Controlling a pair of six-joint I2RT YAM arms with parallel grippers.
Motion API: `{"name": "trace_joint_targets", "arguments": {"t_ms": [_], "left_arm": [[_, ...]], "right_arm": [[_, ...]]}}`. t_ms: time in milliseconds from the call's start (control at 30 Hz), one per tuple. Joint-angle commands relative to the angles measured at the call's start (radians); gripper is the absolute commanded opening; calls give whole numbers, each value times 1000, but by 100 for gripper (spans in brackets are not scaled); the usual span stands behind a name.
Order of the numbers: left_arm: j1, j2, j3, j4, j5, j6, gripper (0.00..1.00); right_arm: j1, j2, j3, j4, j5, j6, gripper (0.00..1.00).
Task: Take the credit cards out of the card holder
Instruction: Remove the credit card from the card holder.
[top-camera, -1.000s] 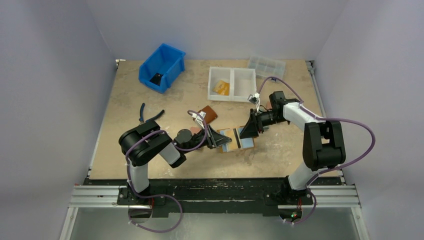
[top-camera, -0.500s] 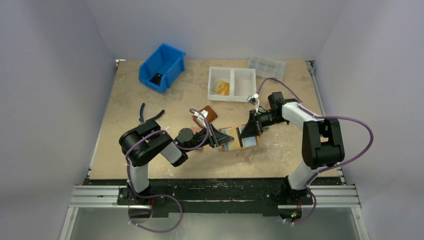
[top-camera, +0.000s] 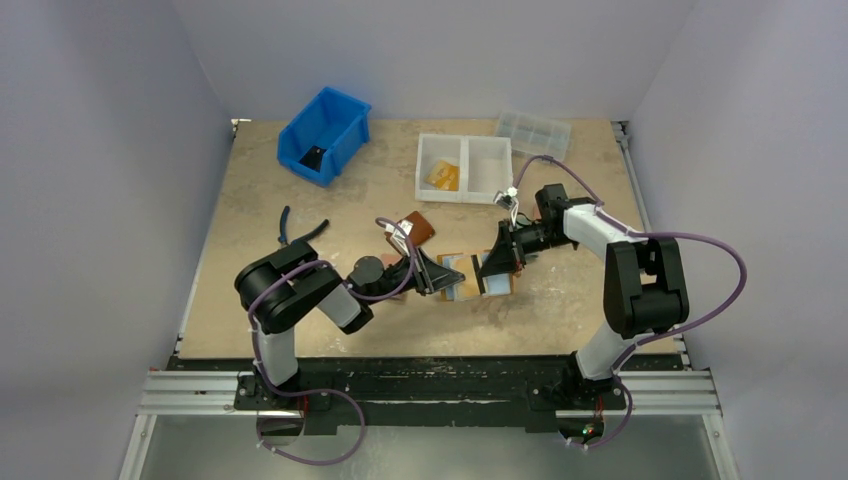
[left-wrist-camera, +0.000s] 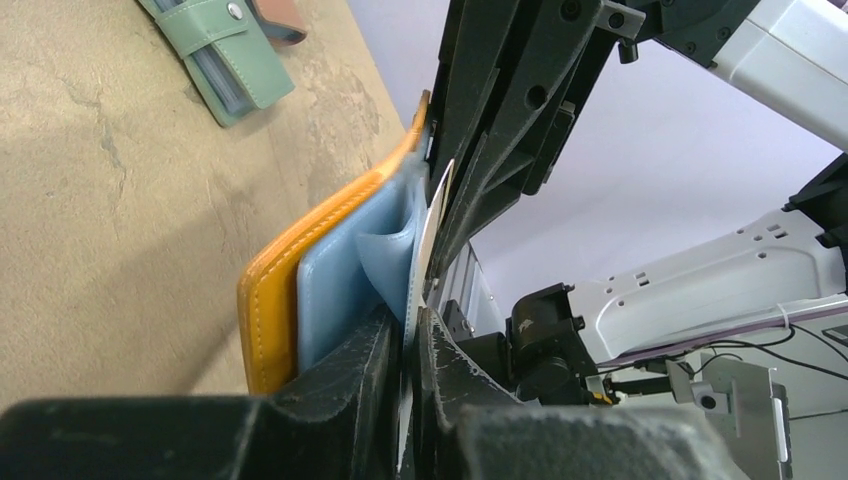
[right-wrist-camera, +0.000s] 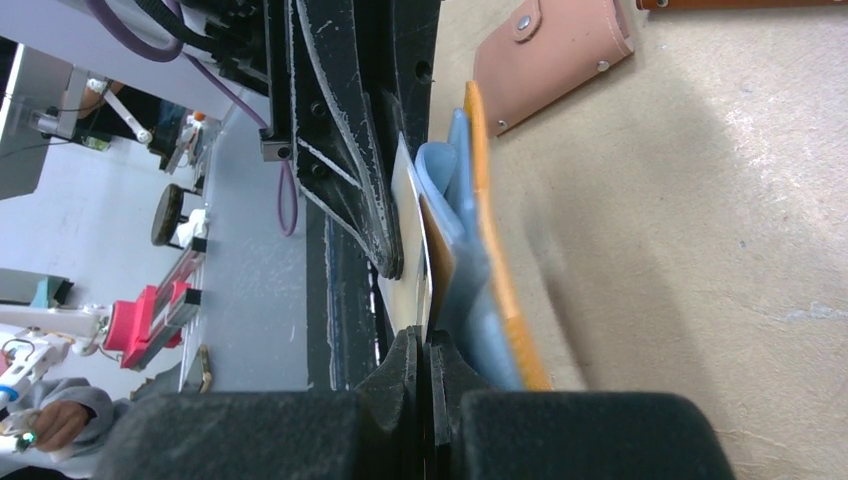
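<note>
Item: mustard card holder (top-camera: 470, 280), centre of overhead frame, between my grippers. Left gripper (left-wrist-camera: 408, 322): pinched nearly closed on its blue sleeve. Right gripper (right-wrist-camera: 425, 345): clamped fully on a pale credit card (right-wrist-camera: 413, 270) edge.

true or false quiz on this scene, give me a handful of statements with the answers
1. The blue bin sits near the far left corner of the table. True.
2. The orange item lies in the right compartment of the white tray. False: it is in the left compartment.
3. The card holder lies closed. False: it is open, with its bluish sleeves fanned out between the grippers.
4. The right gripper is shut on a pale credit card. True.
5. The left gripper hangs open, away from the card holder. False: it is pinched shut on the sleeves.
</note>
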Motion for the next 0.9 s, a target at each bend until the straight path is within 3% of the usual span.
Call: {"name": "trace_joint_targets", "arguments": {"t_ms": [0, 367, 667, 867], "left_arm": [[19, -53, -28, 322, 24, -5, 7], [40, -54, -68, 322, 28, -9, 2], [61, 53, -72, 320, 57, -99, 0], [64, 110, -39, 206, 71, -140, 0]], "right_arm": [[-21, -1, 29, 6, -9, -17, 0], [-41, -1, 28, 6, 21, -17, 0], [-62, -54, 67, -94, 24, -132, 0], [-64, -96, 63, -73, 39, -120, 0]]}}
